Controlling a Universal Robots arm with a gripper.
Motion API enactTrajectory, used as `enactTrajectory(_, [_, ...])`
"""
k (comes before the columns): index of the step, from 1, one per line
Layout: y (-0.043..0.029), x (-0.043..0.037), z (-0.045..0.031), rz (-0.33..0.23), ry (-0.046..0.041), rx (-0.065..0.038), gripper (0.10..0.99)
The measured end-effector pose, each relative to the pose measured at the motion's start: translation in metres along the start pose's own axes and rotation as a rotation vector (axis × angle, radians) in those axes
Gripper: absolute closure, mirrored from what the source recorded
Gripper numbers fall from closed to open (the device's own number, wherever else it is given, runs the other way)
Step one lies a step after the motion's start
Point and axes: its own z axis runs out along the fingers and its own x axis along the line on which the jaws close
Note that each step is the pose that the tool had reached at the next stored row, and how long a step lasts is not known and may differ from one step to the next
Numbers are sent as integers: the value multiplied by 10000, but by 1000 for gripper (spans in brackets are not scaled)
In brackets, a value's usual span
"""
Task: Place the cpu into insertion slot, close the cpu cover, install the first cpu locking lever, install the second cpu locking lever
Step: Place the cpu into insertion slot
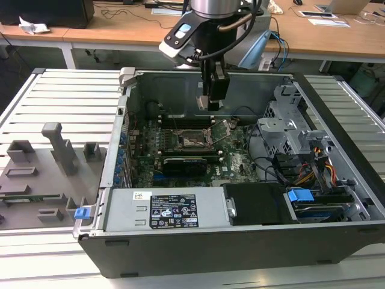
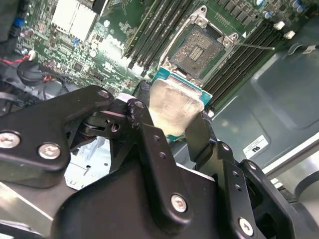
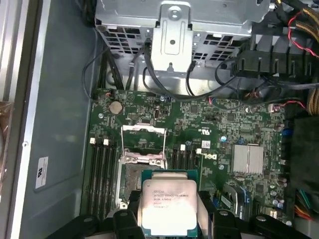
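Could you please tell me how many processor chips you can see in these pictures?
1. The chip is gripped in the hand, close to the open, empty socket. Nothing else in view looks like one, though another could be hidden out of sight.

The arm (image 1: 212, 7) had a silvery cylindrical wrist with a dark cable (image 1: 242, 22) looped beside it. Its end effector (image 2: 172, 107) was matte black, built of jointed links fastened with round silver screws (image 2: 179, 202).
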Motion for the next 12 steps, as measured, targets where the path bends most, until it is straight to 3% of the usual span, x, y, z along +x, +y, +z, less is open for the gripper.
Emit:
enactTrajectory(5, [-20, 56, 113, 179, -7, -3, 561])
enactTrajectory(8, [-110, 63, 173, 216, -6, -4, 561])
enactTrajectory(12, [-143, 71, 252, 495, -32, -10, 561])
